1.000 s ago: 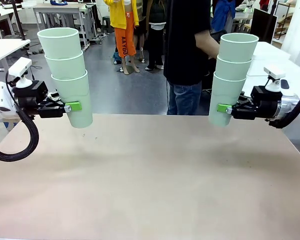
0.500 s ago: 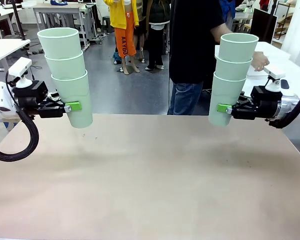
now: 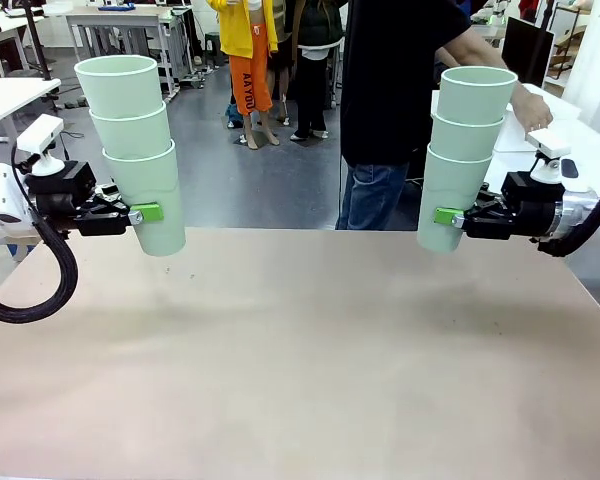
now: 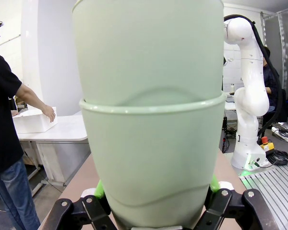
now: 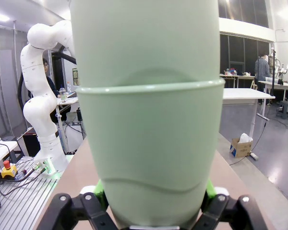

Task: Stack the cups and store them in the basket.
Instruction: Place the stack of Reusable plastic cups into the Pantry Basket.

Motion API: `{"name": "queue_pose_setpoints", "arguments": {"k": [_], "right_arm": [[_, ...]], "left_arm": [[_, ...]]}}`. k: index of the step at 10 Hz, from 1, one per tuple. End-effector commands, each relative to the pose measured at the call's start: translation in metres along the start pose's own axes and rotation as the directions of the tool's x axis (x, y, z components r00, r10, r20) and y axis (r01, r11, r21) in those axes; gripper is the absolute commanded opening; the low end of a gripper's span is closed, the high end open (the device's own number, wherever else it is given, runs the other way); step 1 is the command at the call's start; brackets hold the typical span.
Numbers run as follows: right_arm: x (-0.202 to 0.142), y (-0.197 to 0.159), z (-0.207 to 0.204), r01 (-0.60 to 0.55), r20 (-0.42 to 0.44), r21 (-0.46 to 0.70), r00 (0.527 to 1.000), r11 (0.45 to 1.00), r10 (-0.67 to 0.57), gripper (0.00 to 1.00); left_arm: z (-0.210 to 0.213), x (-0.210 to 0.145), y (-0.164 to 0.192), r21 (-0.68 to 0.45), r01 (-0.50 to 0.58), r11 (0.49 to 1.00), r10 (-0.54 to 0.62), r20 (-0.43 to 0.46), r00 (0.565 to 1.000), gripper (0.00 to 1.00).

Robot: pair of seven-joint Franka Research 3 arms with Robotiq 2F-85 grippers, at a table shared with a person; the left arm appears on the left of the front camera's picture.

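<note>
While the person (image 3: 390,90) at the far side reaches an arm out sideways, both arms hold their loads up in the air. The left gripper (image 3: 152,214) is clamped on the bottom tumbler of a stack of three mint-green cups (image 3: 135,150). Its green pads press the cup's lower wall from either side. The stack rises mouth-up above the fingers, its top leaning a little back toward that arm, its base clear of the table (image 3: 300,360).

Over on the other side, the right gripper (image 3: 442,217) is closed on the lowest cup of a second three-cup stack (image 3: 466,150). That stack is gripped low as well, and its top tips slightly back toward its own arm.

From the left wrist, the nested cups (image 4: 149,120) tower straight up between the fingers (image 4: 102,189), one rim showing. Off to the side, the person's hand (image 4: 49,113) rests on a white box (image 4: 31,122).

The right wrist tells the same story: the pale green stack (image 5: 146,120) sits squarely between the pads, held tight.
</note>
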State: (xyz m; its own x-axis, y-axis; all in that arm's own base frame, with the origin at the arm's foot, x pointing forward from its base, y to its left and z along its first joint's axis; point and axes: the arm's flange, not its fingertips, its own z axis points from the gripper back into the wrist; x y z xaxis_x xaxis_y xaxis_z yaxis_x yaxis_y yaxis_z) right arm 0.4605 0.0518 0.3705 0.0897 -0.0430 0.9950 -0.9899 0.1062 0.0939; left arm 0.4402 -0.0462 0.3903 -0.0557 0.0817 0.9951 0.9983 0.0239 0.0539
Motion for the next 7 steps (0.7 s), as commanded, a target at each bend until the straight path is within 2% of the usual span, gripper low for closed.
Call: {"name": "queue_pose_setpoints", "arguments": {"k": [1,7], "right_arm": [[0.0047,0.0010,-0.0014,-0.009,0.000,0.002,1.000,1.000,0.009,0.84],[0.0047,0.0010,-0.0014,-0.009,0.000,0.002,1.000,1.000,0.009,0.84]], "left_arm": [[-0.0009,0.0054,-0.0005,-0.002,0.001,1.000,-0.001,0.006,1.000,0.85],[-0.0009,0.0054,-0.0005,-0.002,0.001,1.000,-0.001,0.006,1.000,0.85]]}}
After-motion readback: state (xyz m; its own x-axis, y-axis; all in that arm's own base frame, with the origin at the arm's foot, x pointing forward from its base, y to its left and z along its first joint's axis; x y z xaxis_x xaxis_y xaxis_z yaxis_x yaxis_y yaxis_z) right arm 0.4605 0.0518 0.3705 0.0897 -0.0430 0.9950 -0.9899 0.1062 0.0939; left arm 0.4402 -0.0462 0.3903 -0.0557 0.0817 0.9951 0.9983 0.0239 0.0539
